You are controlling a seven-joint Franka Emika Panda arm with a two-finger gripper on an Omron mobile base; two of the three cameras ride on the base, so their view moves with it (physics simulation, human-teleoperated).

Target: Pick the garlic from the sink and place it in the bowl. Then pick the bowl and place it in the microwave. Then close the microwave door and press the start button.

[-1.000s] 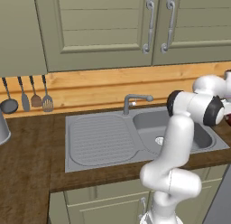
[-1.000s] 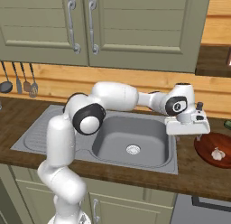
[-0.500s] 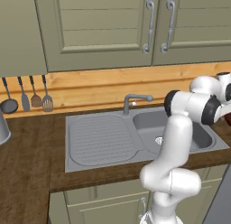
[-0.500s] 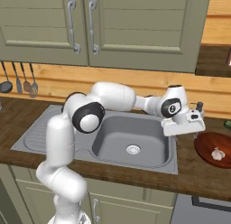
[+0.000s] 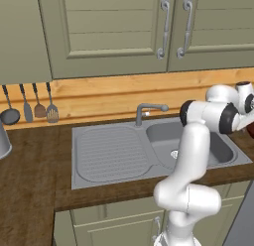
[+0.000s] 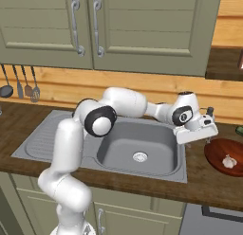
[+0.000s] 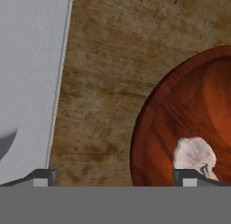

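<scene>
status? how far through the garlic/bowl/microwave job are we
Done: garlic lies in the bowl on the counter, right of the sink. In hand: nothing; gripper hangs between sink and bowl, jaws wide apart. Left: lift bowl, microwave, door, start.

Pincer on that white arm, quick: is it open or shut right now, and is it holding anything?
Pincer: open and empty; the garlic lies in the bowl, beside one fingertip.

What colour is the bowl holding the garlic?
Glossy reddish-brown bowl; clearest in the hand view.
</scene>
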